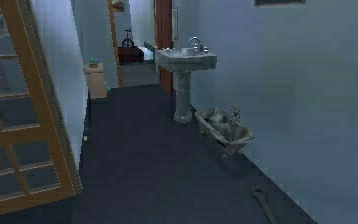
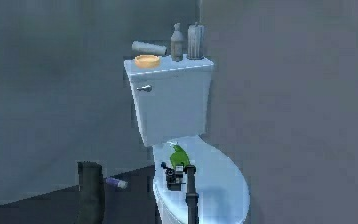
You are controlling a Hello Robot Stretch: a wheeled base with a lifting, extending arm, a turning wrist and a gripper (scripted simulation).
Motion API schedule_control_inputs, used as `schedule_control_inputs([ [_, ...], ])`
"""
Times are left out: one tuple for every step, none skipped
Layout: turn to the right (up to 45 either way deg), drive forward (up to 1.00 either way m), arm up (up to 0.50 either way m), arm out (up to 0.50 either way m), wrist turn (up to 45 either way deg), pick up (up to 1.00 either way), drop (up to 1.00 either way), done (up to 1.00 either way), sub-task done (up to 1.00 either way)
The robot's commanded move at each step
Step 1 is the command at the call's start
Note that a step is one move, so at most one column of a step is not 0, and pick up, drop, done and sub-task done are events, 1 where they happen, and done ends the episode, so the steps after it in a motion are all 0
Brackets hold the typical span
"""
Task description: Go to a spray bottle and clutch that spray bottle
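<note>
Outward, end effector [image 2: 171, 180] near toilet lid [image 2: 223, 168]

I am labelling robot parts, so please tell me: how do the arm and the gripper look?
The arm is a dark, square bar with no cable that I can see. At its far end are small white squares with black marks. The gripper is a small dark body with thin fingers.
</note>
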Motion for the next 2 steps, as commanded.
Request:
schedule_control_inputs([
  [0.0,0.0,0.0,0.0,0.0,1.0,0.0,0.0,0.0],
  [0.0,0.0,0.1,0.0,0.0,0.0,0.0,0.0,0.0],
])
